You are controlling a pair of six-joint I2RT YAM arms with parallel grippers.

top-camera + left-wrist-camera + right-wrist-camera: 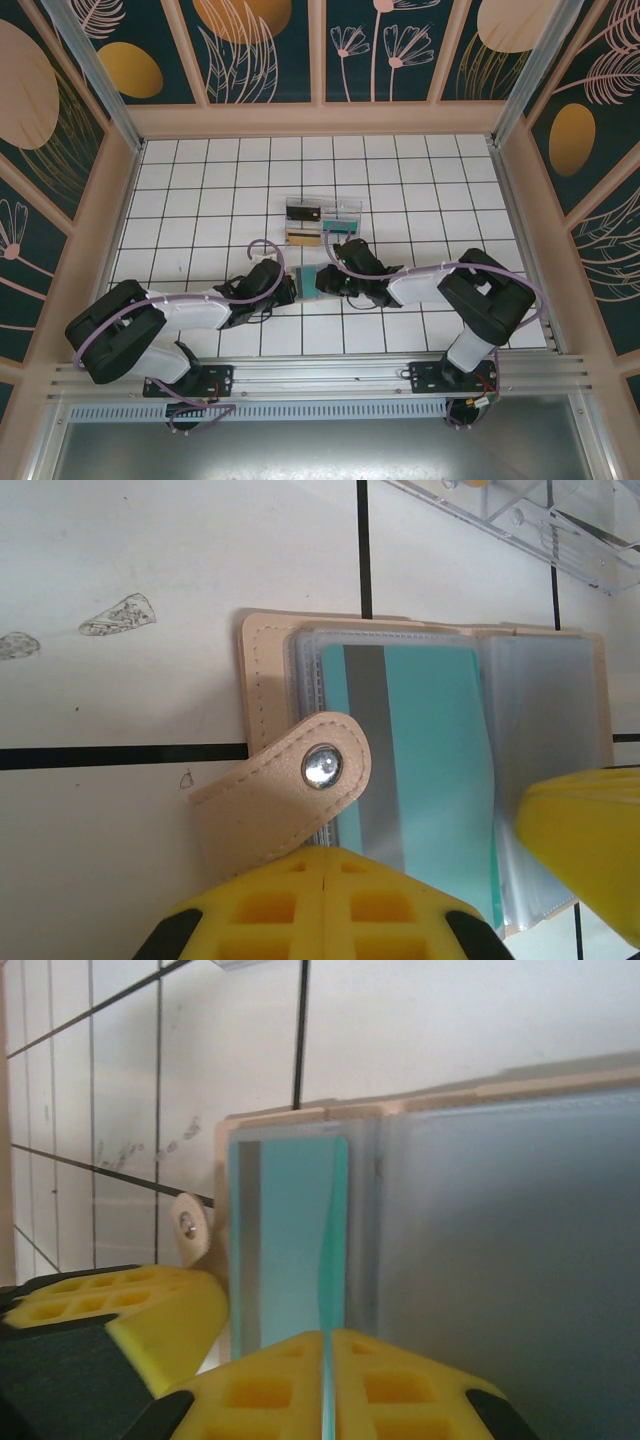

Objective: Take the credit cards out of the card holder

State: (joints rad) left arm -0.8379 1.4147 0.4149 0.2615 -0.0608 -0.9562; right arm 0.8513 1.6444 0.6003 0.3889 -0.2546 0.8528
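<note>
The tan card holder [308, 282] lies open on the white tiles between my two grippers, its clear sleeves facing up [265, 680] [500, 1260]. A teal credit card [430, 750] with a grey stripe lies in the left half. My right gripper [326, 1335] [326, 284] is shut on this teal card [290, 1240], whose bowed edge runs up from between the fingers. My left gripper [330, 852] [290, 290] is shut, its tips at the holder's left edge just under the snap strap [300, 780]. I cannot tell whether it pinches anything.
A clear plastic compartment tray [322, 222] [560, 530] stands just beyond the holder, with a few cards inside. Wooden walls [100, 230] bound the tiled floor on the left, right and far sides. Open tiles lie to both sides of the arms.
</note>
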